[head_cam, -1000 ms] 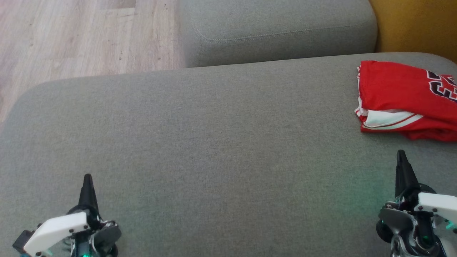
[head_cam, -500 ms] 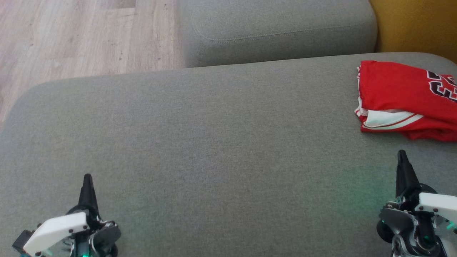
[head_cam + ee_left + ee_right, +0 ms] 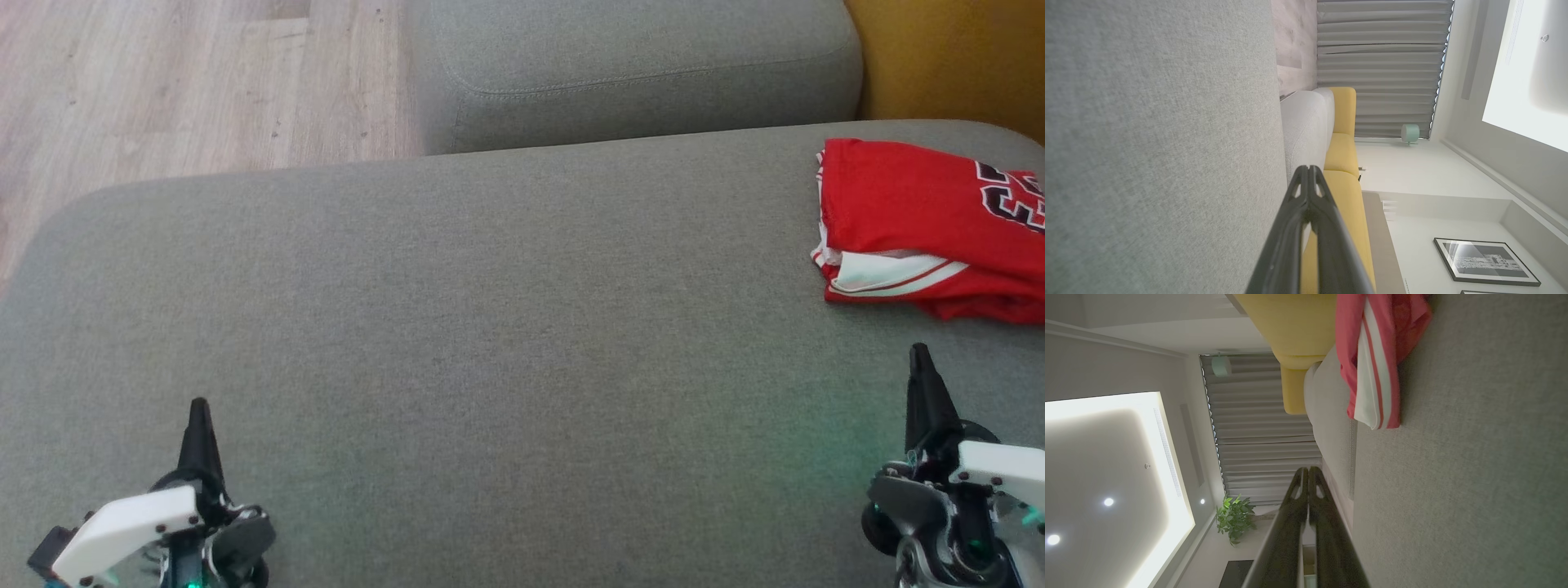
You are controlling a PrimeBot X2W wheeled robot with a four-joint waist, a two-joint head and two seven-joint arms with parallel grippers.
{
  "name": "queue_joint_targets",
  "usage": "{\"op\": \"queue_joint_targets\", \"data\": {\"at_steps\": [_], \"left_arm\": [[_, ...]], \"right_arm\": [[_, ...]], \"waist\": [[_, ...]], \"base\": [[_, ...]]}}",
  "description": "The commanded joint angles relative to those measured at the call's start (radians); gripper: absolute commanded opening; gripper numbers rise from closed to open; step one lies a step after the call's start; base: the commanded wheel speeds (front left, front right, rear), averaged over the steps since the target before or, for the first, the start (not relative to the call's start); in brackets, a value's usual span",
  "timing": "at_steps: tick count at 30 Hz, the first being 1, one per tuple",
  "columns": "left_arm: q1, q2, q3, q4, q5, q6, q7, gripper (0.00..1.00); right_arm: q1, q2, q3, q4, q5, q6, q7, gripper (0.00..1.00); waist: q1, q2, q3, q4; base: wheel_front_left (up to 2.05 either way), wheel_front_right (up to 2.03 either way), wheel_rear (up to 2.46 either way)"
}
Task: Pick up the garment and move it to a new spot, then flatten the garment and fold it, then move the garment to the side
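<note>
The garment (image 3: 922, 220) lies folded into a compact, layered bundle at the far right of the grey seat cushion (image 3: 490, 327), close to its right rim and just short of the yellow upholstery (image 3: 947, 57) beyond. Judging by this, the moving, flattening and folding look done and the garment already sits off to the side, so little or nothing of the task seems left. The left end effector (image 3: 198, 406) hovers over the near left of the cushion with its fingers pressed together and nothing between them. The right end effector (image 3: 920, 349) is likewise closed and empty at the near right, near the bundle's front edge but apart from it. The bundle's long axis runs left to right. Its straight folded edge faces left, a white striped panel peeks out along the near-left corner, and the black lettering lies toward the right, cut off by the frame.
</note>
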Motion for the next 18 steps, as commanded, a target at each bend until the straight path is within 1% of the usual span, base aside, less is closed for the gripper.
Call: {"op": "queue_joint_targets", "data": {"at_steps": [1,18], "left_arm": [[-0.051,0.008,0.036,-0.028,0.010,-0.007,0.005,0.00],[-0.051,0.005,0.040,-0.028,0.014,-0.007,0.009,0.00]], "right_arm": [[-0.051,-0.010,0.017,-0.037,-0.006,-0.001,0.009,0.00],[-0.051,-0.008,0.014,-0.037,-0.009,-0.001,0.011,0.00]], "waist": [[0.0000,0.0000,0.000,0.000],[0.0000,0.0000,0.000,0.000]], "base": [[0.00,0.00,0.00],[0.00,0.00,0.00]]}}
